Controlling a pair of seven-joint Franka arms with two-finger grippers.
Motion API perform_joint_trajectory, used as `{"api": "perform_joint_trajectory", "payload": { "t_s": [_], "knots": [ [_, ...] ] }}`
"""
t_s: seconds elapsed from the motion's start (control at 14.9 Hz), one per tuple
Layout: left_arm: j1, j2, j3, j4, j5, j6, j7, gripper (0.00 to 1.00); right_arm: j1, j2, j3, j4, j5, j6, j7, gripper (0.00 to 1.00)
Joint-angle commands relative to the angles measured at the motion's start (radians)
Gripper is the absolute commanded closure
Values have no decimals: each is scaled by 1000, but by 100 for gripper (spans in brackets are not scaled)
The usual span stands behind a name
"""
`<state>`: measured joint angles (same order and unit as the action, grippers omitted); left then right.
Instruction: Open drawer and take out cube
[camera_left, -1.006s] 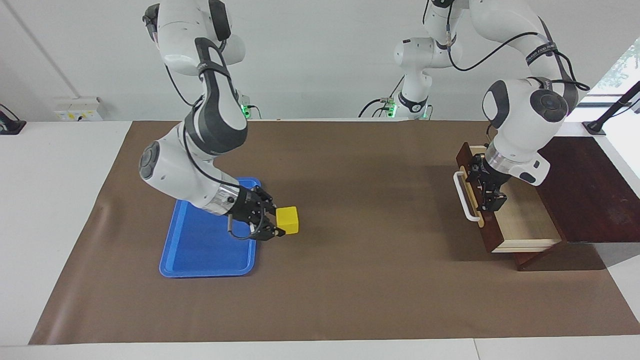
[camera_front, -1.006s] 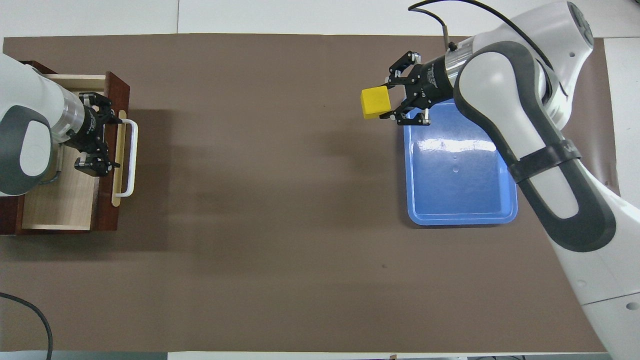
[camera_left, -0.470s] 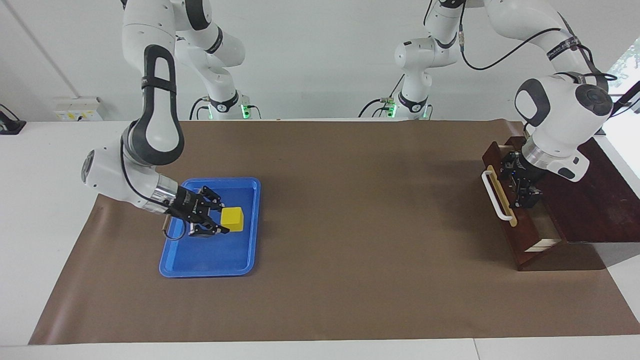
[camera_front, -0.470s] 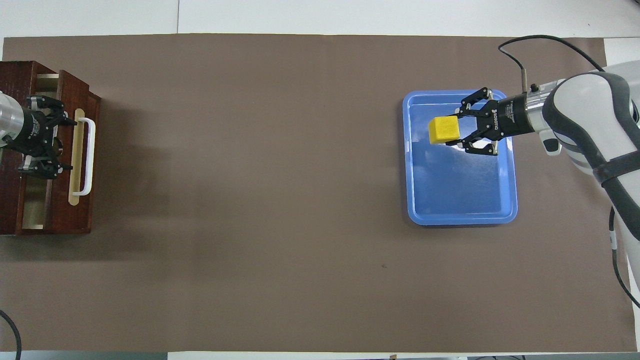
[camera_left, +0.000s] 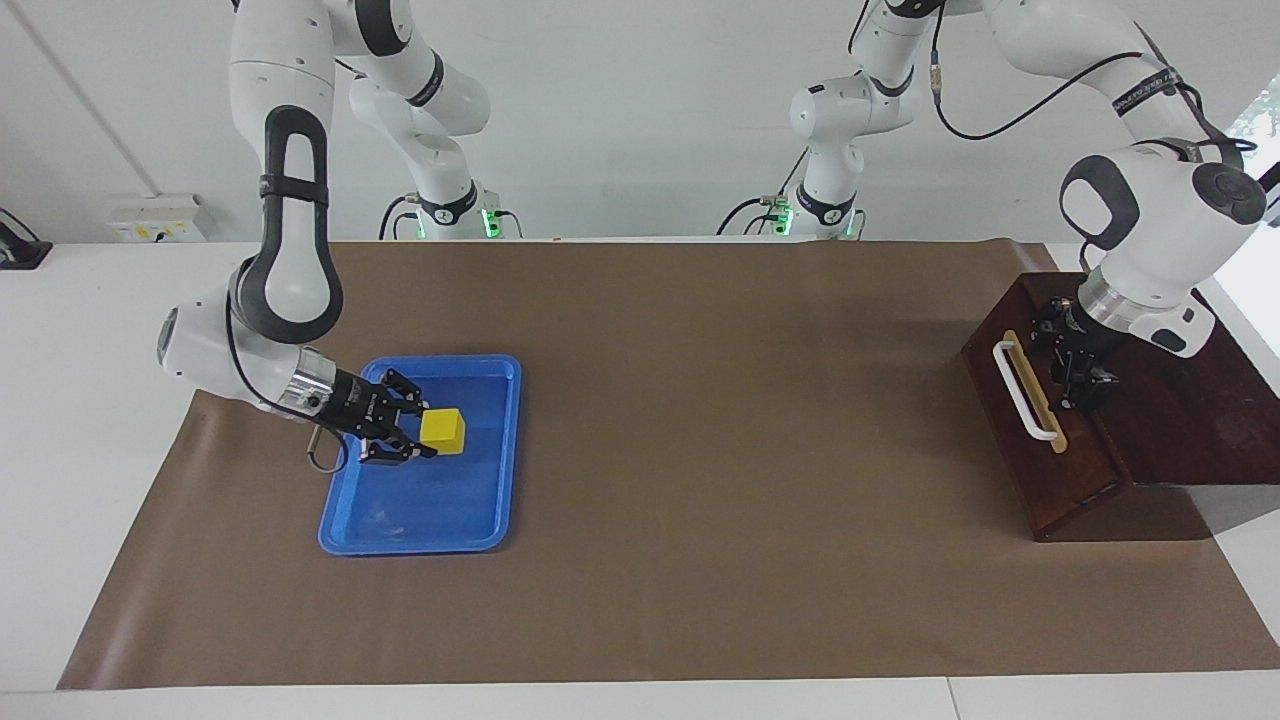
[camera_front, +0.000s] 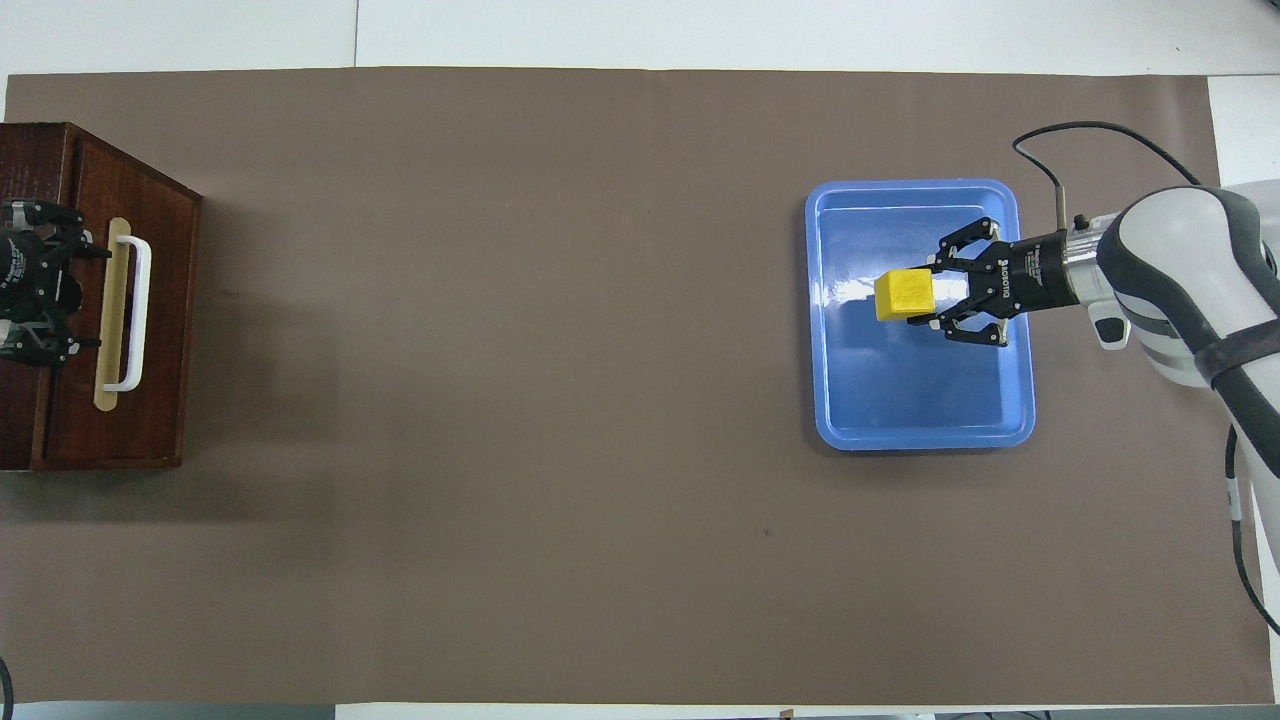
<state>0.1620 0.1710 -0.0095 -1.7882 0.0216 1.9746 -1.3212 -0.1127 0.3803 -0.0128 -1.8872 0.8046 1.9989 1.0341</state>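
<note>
Holding the cube (camera_left: 442, 431) over the blue tray (camera_left: 345, 520), our right gripper (camera_left: 418, 433) is clamped across two flat sides; we'd guess it's light, rigid, easy to pinch. Left gripper (camera_left: 1080, 380) waits above the drawer (camera_left: 1040, 470); its fingers are wide open.

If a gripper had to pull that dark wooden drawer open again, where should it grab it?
Probably by the white bar handle on the drawer front. The bar stands off its tan strip, leaving a gap for fingers. Come from in front of the drawer, one finger on each side of the bar near its middle, then pull straight out.
</note>
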Motion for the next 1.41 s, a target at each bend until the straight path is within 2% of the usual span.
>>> {"api": "perform_joint_trajectory", "payload": {
  "t_s": [0.0, 0.27, 0.47, 0.67, 0.87, 1.07, 1.14, 1.21, 1.27, 1.34],
  "knots": [
    [19, -16, -3, -30, 12, 24, 28, 0, -31, -20, 7, -91, 33, 47, -150, 100],
    [11, -11, -3, -14, 12, 9, 30, 0, -44, -18, 7, -104, 33, 61, -170, 100],
    [-13, -19, -7, 27, 14, -55, 57, 0, -44, -18, 7, -105, 33, 66, -170, 100],
    [-31, -79, -17, 52, 14, -152, 140, 0, -42, -21, 7, -142, 33, 113, -195, 100],
    [-79, -154, -18, 55, 11, -250, 342, 0, -27, -21, 7, -145, 33, 121, -193, 100],
    [-111, -191, -26, 55, 6, -310, 451, 0, -24, -21, 7, -142, 33, 118, -186, 100],
    [-128, -202, -24, 56, 3, -335, 502, 0, -24, -21, 7, -139, 33, 118, -184, 60],
    [-153, -214, -26, 56, 3, -359, 560, 0, -22, -21, 7, -139, 33, 119, -183, 31],
    [-171, -217, -24, 56, 1, -373, 614, 0, -21, -21, 7, -135, 33, 118, -177, 21],
    [-183, -223, -23, 52, -2, -381, 675, 0, -24, -20, 7, -130, 33, 113, -169, 19]
  ]
}}
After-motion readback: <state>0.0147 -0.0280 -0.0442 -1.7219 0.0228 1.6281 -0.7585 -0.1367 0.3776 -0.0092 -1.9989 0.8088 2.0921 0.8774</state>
